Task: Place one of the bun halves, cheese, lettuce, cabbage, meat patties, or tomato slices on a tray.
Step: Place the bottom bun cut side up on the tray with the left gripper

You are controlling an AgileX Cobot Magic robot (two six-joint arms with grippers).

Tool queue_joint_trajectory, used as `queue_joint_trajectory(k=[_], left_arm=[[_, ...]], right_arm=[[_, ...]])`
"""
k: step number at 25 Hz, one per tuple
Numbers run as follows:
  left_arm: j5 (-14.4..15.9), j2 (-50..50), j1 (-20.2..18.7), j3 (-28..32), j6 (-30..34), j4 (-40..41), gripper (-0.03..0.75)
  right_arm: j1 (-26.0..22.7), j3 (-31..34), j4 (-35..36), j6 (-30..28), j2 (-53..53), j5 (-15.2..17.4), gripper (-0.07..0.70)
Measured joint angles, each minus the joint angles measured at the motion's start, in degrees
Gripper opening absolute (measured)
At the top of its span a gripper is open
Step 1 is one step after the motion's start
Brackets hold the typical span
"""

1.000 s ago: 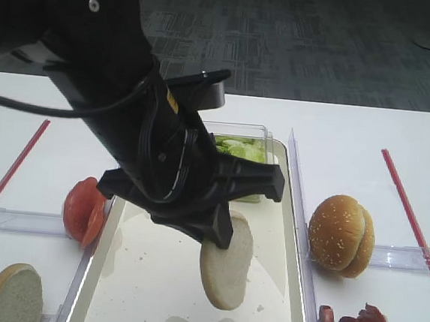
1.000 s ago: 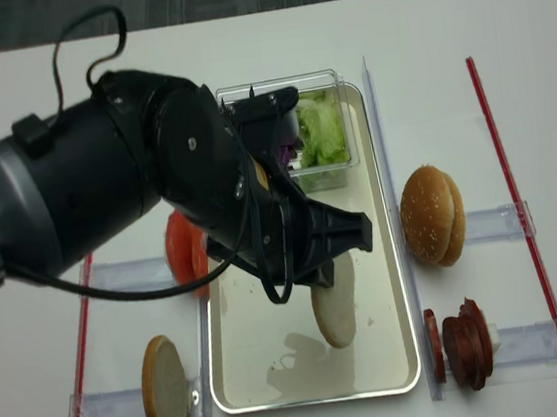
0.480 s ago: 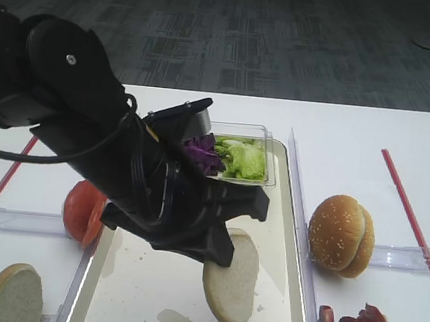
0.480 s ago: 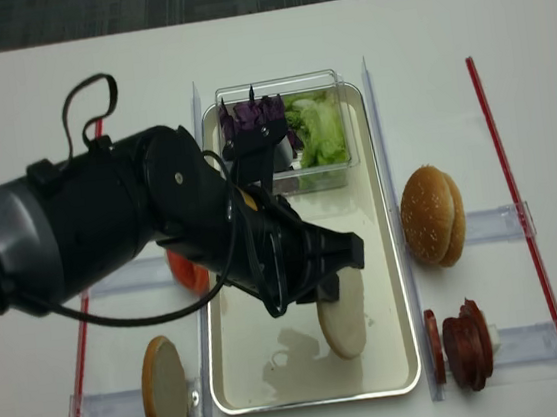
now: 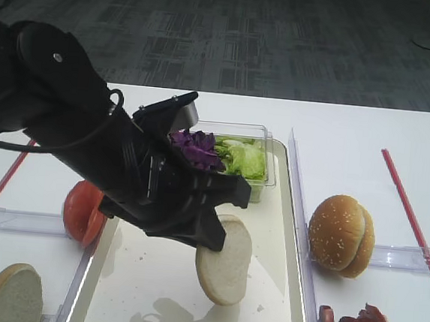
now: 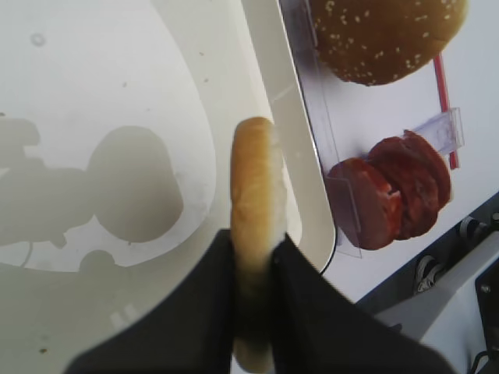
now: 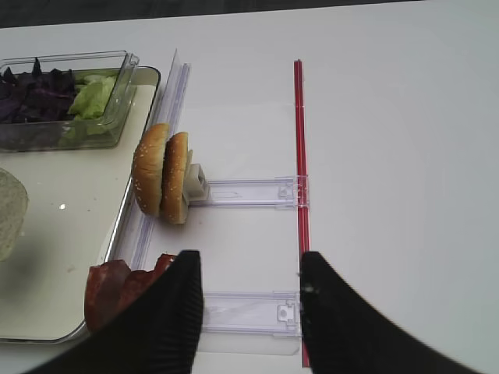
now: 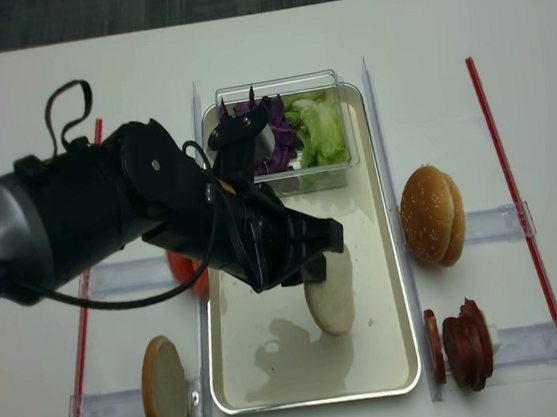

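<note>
I see my left pincer [image 6: 253,257] clenched on the flat, round, pale cream bun half with a thin tan edge [image 5: 224,260], which it grips at the upper rim, so the disc hangs on edge above the long rectangular tray with a glossy cream-white surface and thin metallic rim [image 5: 289,213]. The disc is over the right-hand part of the tray; whether its lower edge touches the surface I cannot tell. At the far end of the tray stands a small clear plastic tub [image 8: 337,151] with dark purple shredded cabbage [image 8: 262,130] on its left side and light green crinkled lettuce [image 8: 318,128] on its right side. On the white worktop [image 8: 422,51], right of the tray, a domed golden sesame-seeded bun [image 5: 340,234] stands on edge, and nearer to me are the dark reddish-brown round meat patties [image 8: 463,343]. Left of the tray are the red-orange tomato slices [image 5: 83,210] and another flat bread disc [image 5: 12,294]. My right pincer [image 7: 248,304] hangs released above the worktop, beside the patties, grasping nothing.
</note>
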Motion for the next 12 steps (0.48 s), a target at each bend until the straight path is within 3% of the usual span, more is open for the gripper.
queue_joint_trajectory(k=[12], left_arm=[[1.10,6.83,1.22,0.00,4.68,-4.54,0.071]], right_arm=[[0.00,0.00,0.00,0.00,0.00,0.00,0.337]])
